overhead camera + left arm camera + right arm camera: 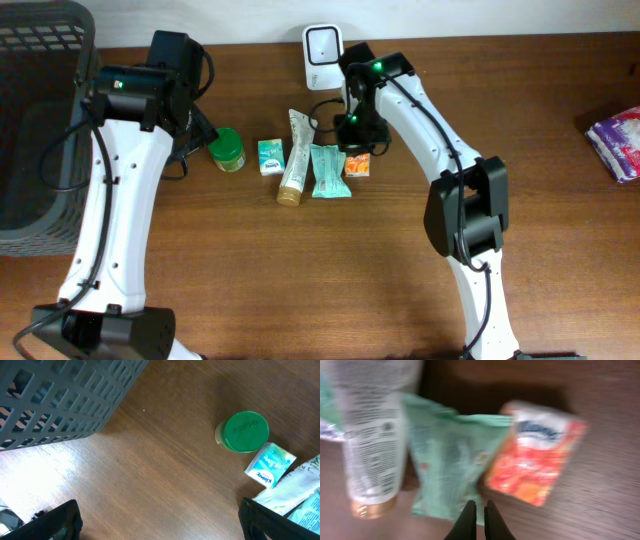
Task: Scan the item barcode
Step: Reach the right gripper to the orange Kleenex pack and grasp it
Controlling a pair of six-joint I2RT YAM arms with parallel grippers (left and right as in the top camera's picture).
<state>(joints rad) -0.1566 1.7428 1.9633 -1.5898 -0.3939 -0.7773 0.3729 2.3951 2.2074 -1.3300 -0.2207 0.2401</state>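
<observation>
Your right gripper (479,509) hangs shut and empty, the teal pouch (452,460) just beneath its tips, likely choosing an item. Your left gripper (160,522) gapes wide, holding nothing.

**A:** What stood out in the room?

**B:** A dark grey plastic lattice basket (30,120) at the left. Everything else on the table lay to the right of it.

**A:** And the furniture?

**B:** One brown wooden table with a fine straight grain (300,280) ran off to the right of the basket and filled most of the overhead view.

**A:** Any wall?

**B:** A pale, plain strip of wall (500,18) lay level with the basket's far side and ran rightward along the table's back edge.

**A:** How was the light?

**B:** It was soft and even. In the left wrist view the wood just beside the basket had a whitish sheen, and a dim shadow lay along the basket's foot.
</observation>
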